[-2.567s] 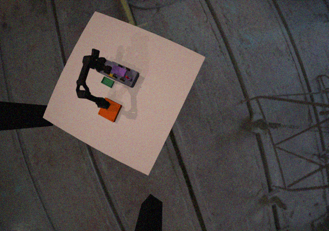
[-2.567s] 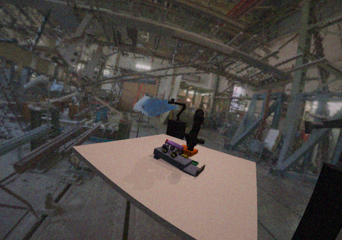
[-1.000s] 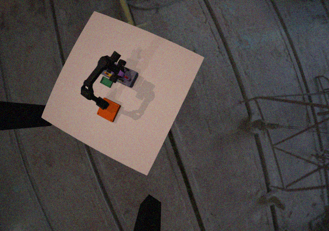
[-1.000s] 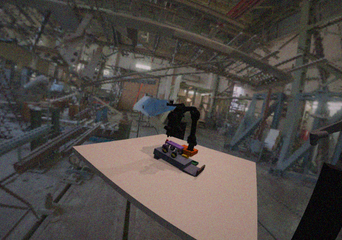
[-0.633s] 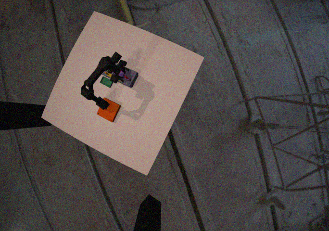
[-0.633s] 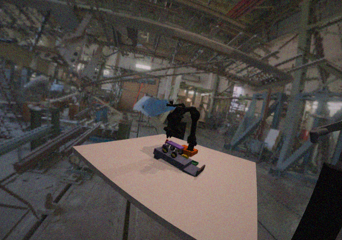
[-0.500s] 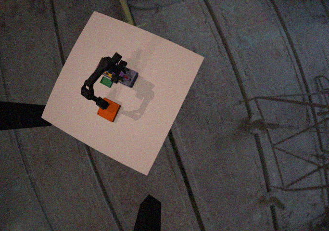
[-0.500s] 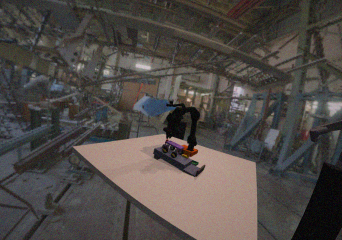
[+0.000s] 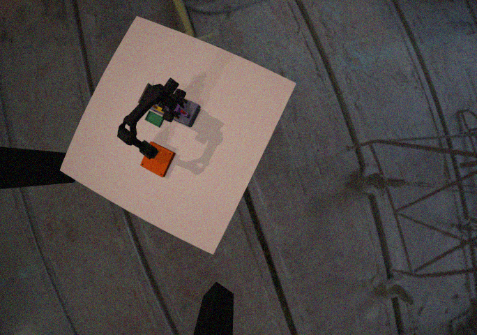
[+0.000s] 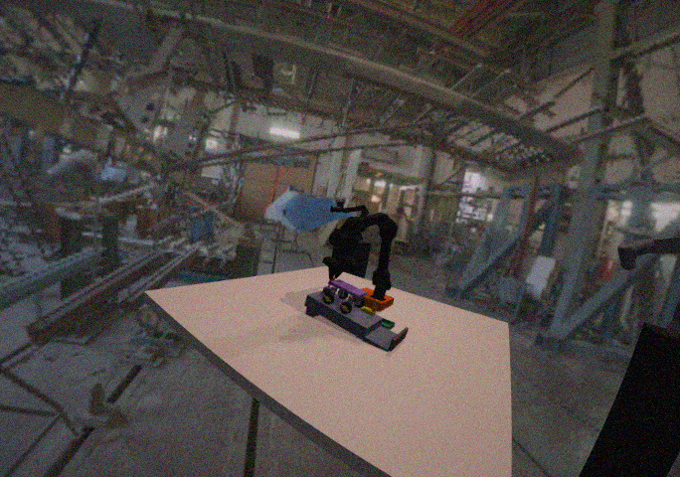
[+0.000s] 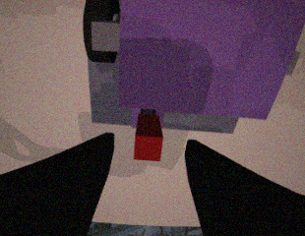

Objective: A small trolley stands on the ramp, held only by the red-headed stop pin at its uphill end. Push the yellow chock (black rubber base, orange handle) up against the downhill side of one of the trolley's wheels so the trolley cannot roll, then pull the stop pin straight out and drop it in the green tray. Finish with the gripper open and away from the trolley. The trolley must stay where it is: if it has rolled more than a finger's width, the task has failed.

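Observation:
The purple trolley (image 10: 347, 288) (image 11: 231, 64) stands on the grey ramp (image 9: 192, 112) (image 10: 341, 319) (image 11: 103, 93). The red-headed stop pin (image 9: 183, 112) (image 11: 148, 147) is at its uphill end. My gripper (image 10: 332, 276) (image 11: 151, 145) is partly open and empty. In the wrist view its fingers show on either side of the red head, with gaps on both sides; their height above it is unclear. The yellow chock (image 9: 160, 109) (image 10: 367, 309) is on the ramp near the far downhill wheel; I cannot tell whether they touch. The green tray (image 9: 154, 118) (image 10: 388, 324) shows beside the ramp.
The arm rises from the orange base plate (image 9: 162, 162) (image 10: 386, 303) and arches over the ramp and tray side. The ramp's downhill end has a raised stop wall (image 10: 400, 338). Everything stands on the pale table top (image 9: 207, 220) (image 10: 442, 394).

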Robot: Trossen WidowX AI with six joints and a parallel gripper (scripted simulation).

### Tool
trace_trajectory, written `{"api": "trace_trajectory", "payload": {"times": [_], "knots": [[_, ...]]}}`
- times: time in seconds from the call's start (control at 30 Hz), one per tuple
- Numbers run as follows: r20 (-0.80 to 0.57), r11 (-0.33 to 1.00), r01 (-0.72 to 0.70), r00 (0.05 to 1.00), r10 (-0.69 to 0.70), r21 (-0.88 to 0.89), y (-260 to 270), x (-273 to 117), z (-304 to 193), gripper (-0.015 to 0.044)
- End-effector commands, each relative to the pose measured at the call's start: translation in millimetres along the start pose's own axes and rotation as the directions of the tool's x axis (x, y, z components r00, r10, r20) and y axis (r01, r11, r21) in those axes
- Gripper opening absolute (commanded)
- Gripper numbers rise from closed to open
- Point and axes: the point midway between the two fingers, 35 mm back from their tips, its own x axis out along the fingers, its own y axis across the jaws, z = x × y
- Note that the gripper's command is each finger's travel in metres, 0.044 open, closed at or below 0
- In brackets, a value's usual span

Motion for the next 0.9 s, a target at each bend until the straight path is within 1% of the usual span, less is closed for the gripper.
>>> {"api": "trace_trajectory", "payload": {"times": [0.0, 0.7, 0.87], "knots": [[-0.005, 1.0, -0.005, 1.0, 0.005, -0.005, 1, 7, 0, 0.019], [-0.006, 1.0, -0.005, 1.0, 0.005, -0.005, 1, 36, -1, 0.019], [-0.001, 1.0, -0.002, 1.0, 0.002, -0.001, 1, 33, 0, 0.0059]]}}
